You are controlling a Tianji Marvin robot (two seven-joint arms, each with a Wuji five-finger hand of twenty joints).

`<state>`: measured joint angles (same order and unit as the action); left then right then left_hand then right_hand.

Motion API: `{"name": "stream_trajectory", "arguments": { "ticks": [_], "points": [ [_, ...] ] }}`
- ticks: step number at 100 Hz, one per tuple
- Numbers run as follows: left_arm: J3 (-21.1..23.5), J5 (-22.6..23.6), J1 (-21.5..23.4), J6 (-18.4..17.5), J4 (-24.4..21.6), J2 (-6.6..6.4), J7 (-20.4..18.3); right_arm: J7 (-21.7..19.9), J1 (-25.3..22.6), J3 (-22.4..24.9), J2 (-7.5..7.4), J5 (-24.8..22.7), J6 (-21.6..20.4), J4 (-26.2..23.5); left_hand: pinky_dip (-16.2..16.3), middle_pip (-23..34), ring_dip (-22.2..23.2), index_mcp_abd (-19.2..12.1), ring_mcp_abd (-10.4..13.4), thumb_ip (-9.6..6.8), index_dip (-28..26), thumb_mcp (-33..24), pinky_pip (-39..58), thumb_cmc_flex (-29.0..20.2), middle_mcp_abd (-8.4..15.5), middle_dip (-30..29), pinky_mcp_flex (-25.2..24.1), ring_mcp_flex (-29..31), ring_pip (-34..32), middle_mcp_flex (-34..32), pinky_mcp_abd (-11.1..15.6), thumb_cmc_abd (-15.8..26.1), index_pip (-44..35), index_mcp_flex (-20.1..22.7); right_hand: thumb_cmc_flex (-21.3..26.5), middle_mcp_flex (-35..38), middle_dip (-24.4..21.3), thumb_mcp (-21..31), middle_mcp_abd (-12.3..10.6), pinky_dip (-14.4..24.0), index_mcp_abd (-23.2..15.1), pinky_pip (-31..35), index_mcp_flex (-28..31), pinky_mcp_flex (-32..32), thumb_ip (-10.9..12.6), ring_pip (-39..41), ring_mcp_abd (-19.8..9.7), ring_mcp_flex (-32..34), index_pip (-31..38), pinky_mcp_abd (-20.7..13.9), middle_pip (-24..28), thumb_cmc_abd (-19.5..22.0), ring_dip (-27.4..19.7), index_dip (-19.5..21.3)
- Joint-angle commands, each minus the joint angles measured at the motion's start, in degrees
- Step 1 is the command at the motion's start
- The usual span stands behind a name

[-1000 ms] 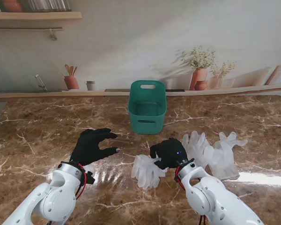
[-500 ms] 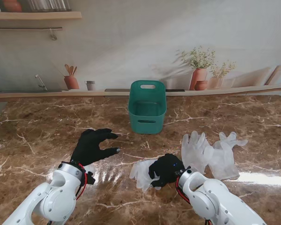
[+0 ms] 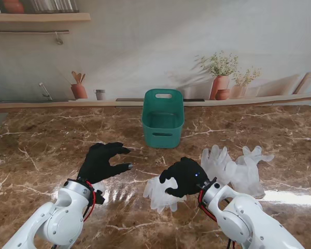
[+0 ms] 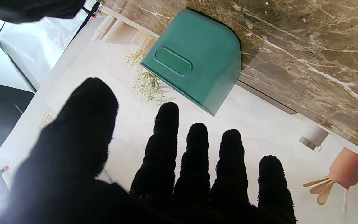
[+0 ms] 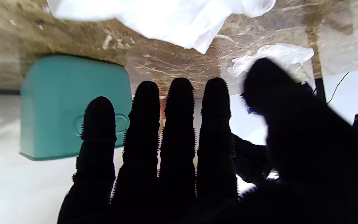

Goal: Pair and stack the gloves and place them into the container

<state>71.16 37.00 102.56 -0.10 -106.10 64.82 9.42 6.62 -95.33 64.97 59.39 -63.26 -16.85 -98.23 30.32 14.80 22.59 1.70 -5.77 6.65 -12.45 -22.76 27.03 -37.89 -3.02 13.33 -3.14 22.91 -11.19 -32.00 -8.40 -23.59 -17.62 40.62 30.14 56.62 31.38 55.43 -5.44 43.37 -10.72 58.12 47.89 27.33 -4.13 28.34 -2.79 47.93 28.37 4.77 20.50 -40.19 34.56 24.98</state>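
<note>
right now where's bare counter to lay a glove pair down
Bare marble lies left of the green container, beyond the left hand, and in the far right corner past the glove pile. It is crowded from the right hand, over a single glove, across to that pile.

So the stand cam sits high behind the arms, looking down across the marble tabletop (image 3: 41, 155) toward the far wall. Both wrist cams ride close behind their fingers (image 4: 197, 155), pictures flipped. All three views catch the green container (image 3: 163, 118) at the far middle of the tabletop
</note>
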Motion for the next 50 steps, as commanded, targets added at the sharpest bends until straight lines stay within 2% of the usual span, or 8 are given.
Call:
{"name": "stream_trajectory", "arguments": {
  "ticks": [1, 13, 30, 38, 50],
  "points": [
    [0.1, 0.2, 0.6, -0.2, -0.5, -0.07, 0.2, -1.8, 3.2, -1.2, 0.0, -1.7, -1.0, 0.6, 1.0, -1.5, -0.9, -1.4, 3.2, -1.7, 0.0, 2.0, -2.1, -0.5, 1.3, -0.8, -0.7, -1.0, 1.9, -1.1, 0.4, 1.6, 0.6, -0.4, -0.7, -2.9, -2.4, 13.8, -1.5, -3.5, 1.1, -3.4, -3.4, 0.2, -1.5, -4.2, -2.0, 1.5, -4.2, -1.7, -2.5, -4.2, -3.3, 0.5],
    [0.5, 0.4, 1.0, -0.3, -0.9, -0.04, 0.5, -4.7, 7.7, -4.4, -0.59, -2.5, -2.9, 2.6, 1.0, -1.5, -0.9, -1.2, 3.3, -1.72, 0.1, 2.0, -2.2, -0.6, 1.4, -0.8, -0.7, -1.0, 1.9, -1.1, 0.3, 1.6, 0.7, -0.5, 4.5, -10.8, -7.0, 18.4, -1.1, -7.9, 3.7, -9.8, -11.2, -1.9, -2.0, -12.4, -2.9, -2.8, -10.8, -3.7, -7.1, -5.9, -8.6, -0.8],
    [1.0, 0.6, 1.5, -0.4, -1.2, -0.07, 0.5, -8.1, 14.4, -11.2, -1.21, -2.8, -3.7, 6.5, 1.1, -1.5, -1.0, -1.2, 3.2, -1.72, 0.1, 2.0, -2.3, -0.7, 1.4, -0.8, -0.7, -1.0, 1.9, -1.1, 0.4, 1.5, 0.8, -0.4, 5.4, -22.8, -13.0, 17.9, 0.1, -11.1, 7.4, -15.7, -21.5, -5.9, -2.6, -19.0, -3.4, -10.6, -17.8, -4.7, -10.8, -6.3, -15.3, -3.7],
    [1.3, 0.5, 1.8, -0.6, -1.3, -0.06, 0.5, -10.3, 17.3, -14.4, -1.42, -2.2, -3.3, 8.0, 1.1, -1.5, -1.0, -1.1, 3.2, -1.72, 0.1, 1.9, -2.3, -0.8, 1.4, -0.8, -0.7, -1.0, 1.9, -1.1, 0.4, 1.5, 0.8, -0.3, 4.8, -24.6, -13.7, 17.0, 0.5, -11.1, 8.2, -16.2, -23.4, -6.8, -2.8, -19.2, -3.4, -11.7, -18.8, -4.6, -10.9, -6.8, -15.8, -3.9],
    [1.8, 0.7, 2.3, -0.9, -1.4, -0.05, 0.8, -11.0, 21.2, -19.3, -1.64, -2.2, -2.6, 10.5, 1.1, -1.5, -1.0, -1.2, 3.2, -1.71, 0.1, 1.8, -2.4, -0.7, 1.5, -0.8, -0.7, -0.9, 1.9, -1.2, 0.4, 1.5, 0.8, -0.3, 4.1, -25.9, -14.1, 15.5, 0.6, -10.8, 8.8, -16.3, -24.5, -7.6, -3.2, -18.8, -3.1, -12.4, -19.4, -3.7, -9.8, -7.6, -15.9, -3.8]
  ]
}}
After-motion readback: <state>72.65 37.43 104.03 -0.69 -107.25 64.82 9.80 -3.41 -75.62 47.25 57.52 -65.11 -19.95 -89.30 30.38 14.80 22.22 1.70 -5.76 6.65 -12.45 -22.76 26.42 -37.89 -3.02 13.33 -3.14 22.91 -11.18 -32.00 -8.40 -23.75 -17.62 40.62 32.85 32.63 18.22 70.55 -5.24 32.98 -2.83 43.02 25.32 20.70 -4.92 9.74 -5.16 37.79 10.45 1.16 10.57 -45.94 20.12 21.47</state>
